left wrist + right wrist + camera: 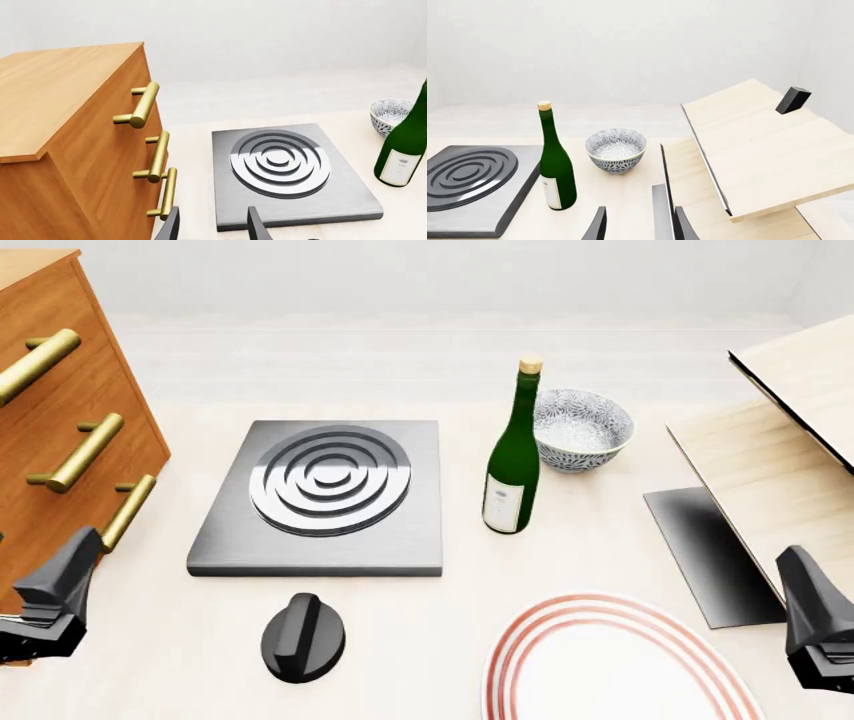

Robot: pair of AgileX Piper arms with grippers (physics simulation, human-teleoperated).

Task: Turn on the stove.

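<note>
Two grippers idle at the near edge; stove and knob untouched between them.

Left gripper [47,605], near left corner: fingers parted, nothing between them, hovering beside the wooden drawer cabinet [60,410] with brass handles. Right gripper [817,625], near right corner: fingers parted, nothing held, above a flat dark panel [707,550]. Knob [304,637], black, oval, ridged: on the bench toward the near edge, left of centre, just in front of the stove, apart from both grippers. Stove [327,495], dark-grey slab with silver concentric rings: centre-left of bench. Green wine bottle [513,460]: upright, just right of the stove. Patterned bowl [581,430]: beside and behind the bottle. Red-ringed white plate [614,665]: near edge, right of the knob. Pale wooden shelf unit [787,430]: right edge.
</note>
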